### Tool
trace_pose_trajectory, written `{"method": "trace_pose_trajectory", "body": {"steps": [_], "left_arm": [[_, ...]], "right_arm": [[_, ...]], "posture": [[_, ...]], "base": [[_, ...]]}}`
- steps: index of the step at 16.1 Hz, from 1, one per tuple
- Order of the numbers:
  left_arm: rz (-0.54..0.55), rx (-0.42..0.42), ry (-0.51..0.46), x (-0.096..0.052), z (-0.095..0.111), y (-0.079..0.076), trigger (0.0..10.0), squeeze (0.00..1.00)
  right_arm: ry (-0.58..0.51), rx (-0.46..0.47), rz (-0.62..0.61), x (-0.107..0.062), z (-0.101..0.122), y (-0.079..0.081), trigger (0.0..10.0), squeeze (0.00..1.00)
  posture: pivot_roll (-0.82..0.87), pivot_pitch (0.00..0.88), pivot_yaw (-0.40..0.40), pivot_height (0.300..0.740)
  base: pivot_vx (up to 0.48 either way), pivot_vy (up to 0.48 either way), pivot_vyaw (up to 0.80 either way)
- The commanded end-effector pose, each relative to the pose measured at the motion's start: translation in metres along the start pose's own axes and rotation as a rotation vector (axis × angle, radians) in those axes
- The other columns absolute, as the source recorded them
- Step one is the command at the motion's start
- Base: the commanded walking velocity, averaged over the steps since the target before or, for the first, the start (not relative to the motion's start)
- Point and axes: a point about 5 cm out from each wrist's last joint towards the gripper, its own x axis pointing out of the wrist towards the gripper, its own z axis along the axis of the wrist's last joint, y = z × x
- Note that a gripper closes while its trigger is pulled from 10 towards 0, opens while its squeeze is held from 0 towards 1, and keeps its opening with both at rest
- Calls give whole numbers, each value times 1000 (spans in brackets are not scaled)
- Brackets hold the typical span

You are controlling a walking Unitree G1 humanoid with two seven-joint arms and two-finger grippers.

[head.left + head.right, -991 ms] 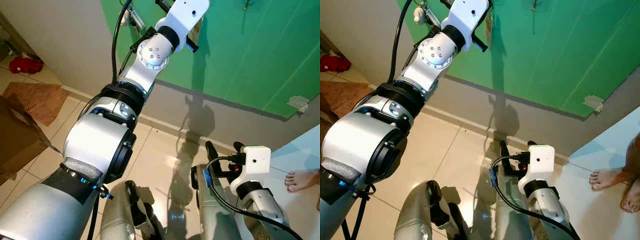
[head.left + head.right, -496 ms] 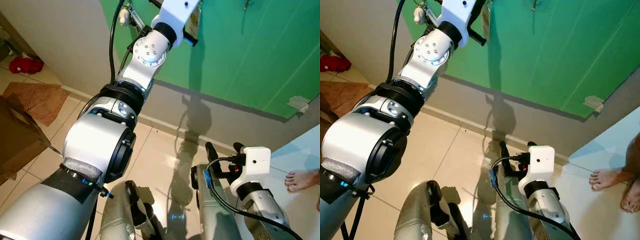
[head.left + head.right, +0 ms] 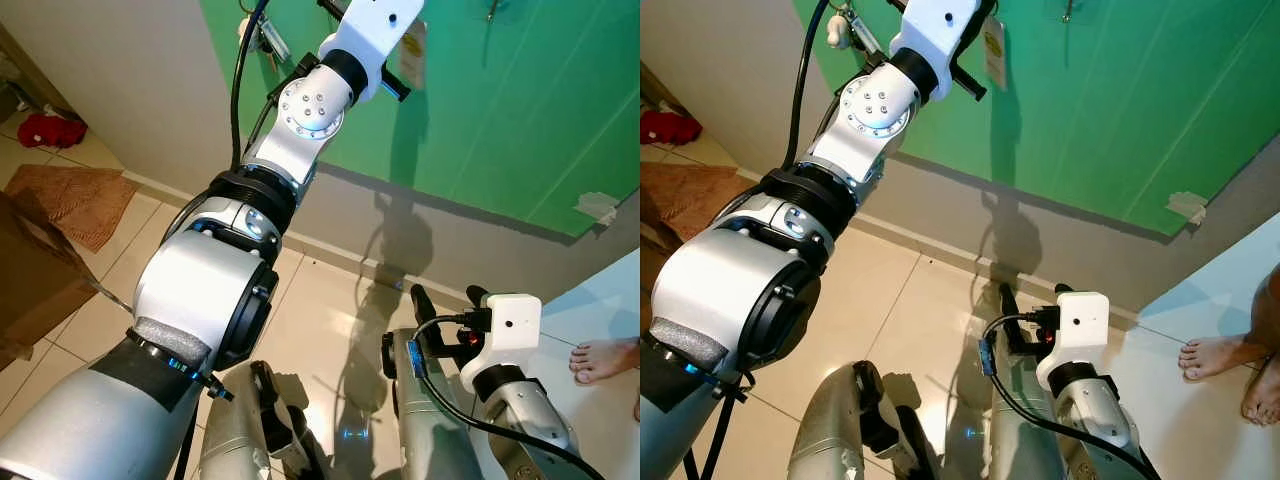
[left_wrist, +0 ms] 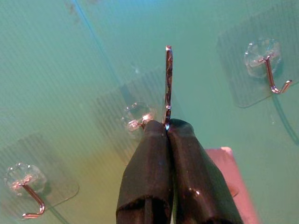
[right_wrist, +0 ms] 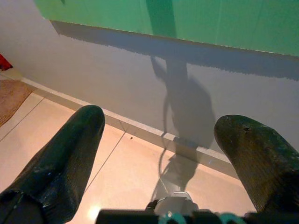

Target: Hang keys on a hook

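Key ring — thin metal loop, edge-on, pinched between the closed fingers of the left gripper, raised against the green wall; tag dangling below. Nearest hook sits just beside the fingertips. Advice: lift the loop over the hook tip, then lower — release only once seated. Right gripper idle, fingers spread, above the tiled floor.

Left gripper raised high, fingers pinched together — right gripper low (fingers spread).
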Motion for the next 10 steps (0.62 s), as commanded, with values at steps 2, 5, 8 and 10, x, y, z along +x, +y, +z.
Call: {"method": "trace_pose_trajectory", "body": {"steps": [2,5,8,10], "left_arm": [[-8,17,-25,0,3,0,0,0],[-8,17,-25,0,3,0,0,0],[-8,17,-25,0,3,0,0,0],[-8,17,-25,0,3,0,0,0]], "right_arm": [[16,6,3,-2,-3,1,10000,0],[16,6,3,-2,-3,1,10000,0],[16,6,3,-2,-3,1,10000,0],[16,6,3,-2,-3,1,10000,0]], "posture": [[-445,232,119,592],[-445,232,119,592],[-445,232,119,592],[-445,232,119,592]], "base": [[0,0,0],[0,0,0],[0,0,0],[0,0,0]]}}
